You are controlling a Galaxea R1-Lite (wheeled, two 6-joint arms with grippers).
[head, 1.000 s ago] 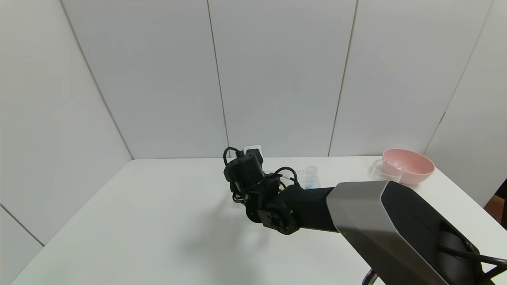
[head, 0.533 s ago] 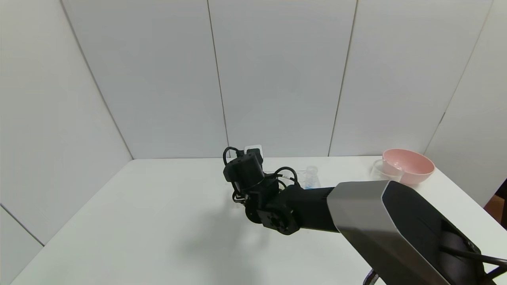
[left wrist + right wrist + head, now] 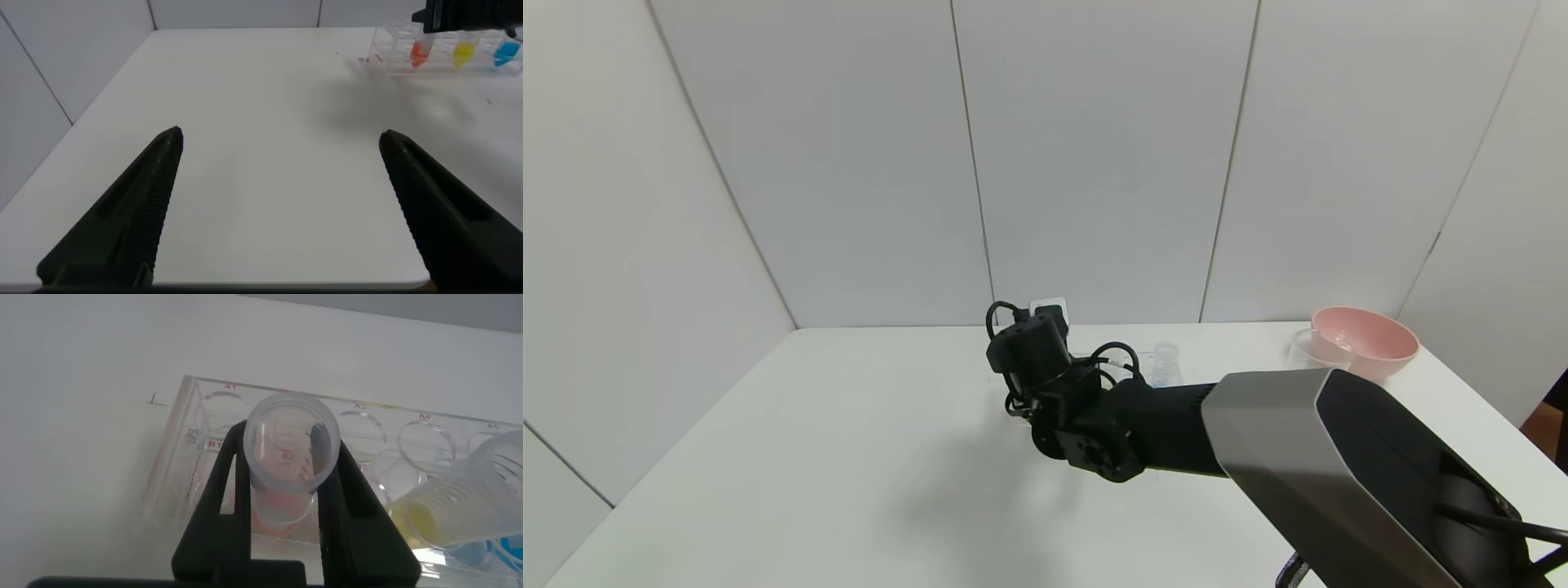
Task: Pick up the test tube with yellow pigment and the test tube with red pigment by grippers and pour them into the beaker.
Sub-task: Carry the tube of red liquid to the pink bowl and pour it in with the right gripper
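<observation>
**Fingers clamped on red tube, still seated in rack — lift risks**

Right gripper (image 3: 284,508) has its black fingers (image 3: 221,490) closed around the small clear ribbed-top tube with orange-red liquid (image 3: 288,453), which sits in the clear plastic rack (image 3: 176,469) on the white table (image 3: 849,457).

- Off-vertical pull could drag or tip the rack.
- Neighbouring yellow-liquid tube (image 3: 445,508) sits just beside; a sideways sweep could knock it.
- Slick tube could slip in the grip.

Left gripper (image 3: 278,204) hangs open, well apart. Clear beaker visible beside the pink bowl.
</observation>
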